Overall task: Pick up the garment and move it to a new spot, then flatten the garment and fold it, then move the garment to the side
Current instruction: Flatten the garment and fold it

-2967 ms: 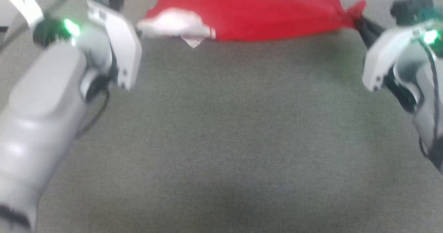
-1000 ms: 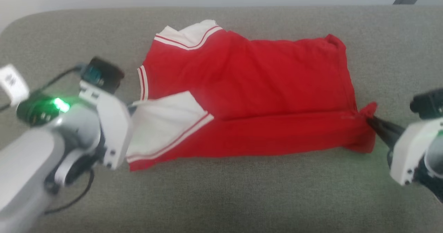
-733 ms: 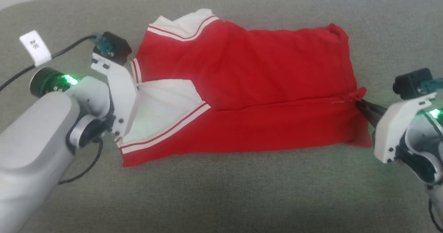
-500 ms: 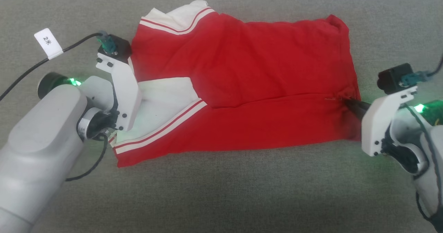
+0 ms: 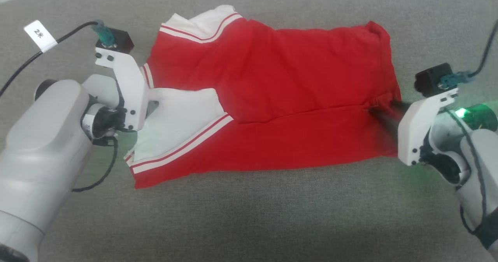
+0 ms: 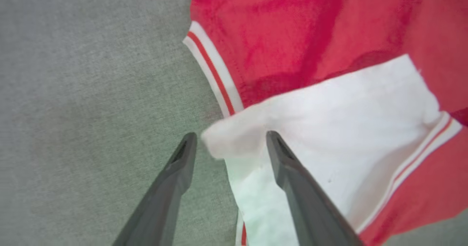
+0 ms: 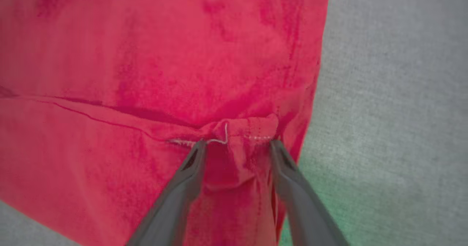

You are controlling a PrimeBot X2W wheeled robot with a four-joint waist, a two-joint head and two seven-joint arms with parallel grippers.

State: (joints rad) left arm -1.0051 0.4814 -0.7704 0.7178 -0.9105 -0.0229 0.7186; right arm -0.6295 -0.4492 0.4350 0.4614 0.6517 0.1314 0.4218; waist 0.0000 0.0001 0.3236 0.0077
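The garment (image 5: 295, 98) lay spread in the middle of the grey cloth-covered counter (image 5: 249, 215), with its long side running from 9 o'clock to 3 o'clock in the head view. It showed plain red cloth on top, and a long crease (image 5: 303, 112) crossed it from side to side a little below its middle. One white sleeve (image 5: 175, 118) lay folded over the red body at the 9 o'clock end, with a thin red-and-white stripe trim (image 5: 183, 147) along its lower edge. A second white sleeve (image 5: 202, 20) stuck out at the 11 o'clock corner. The left pincer (image 6: 230, 140) was at the 9 o'clock end of the garment. In the left wrist view its two dark fingers stood clearly apart, so it was open. The corner of the white sleeve lay between the fingertips, and one finger (image 6: 292, 180) lay over the white cloth. The right pincer (image 7: 237, 145) was at the 3 o'clock end, at the hem. In the right wrist view its fingers also stood apart, so it was open too. A small bunch of red hem with a loose pale thread (image 7: 223, 136) sat between the two tips. A green light (image 5: 463, 112) glowed on the right wrist. A white tag (image 5: 39, 35) hung on the black cable at 10 o'clock.
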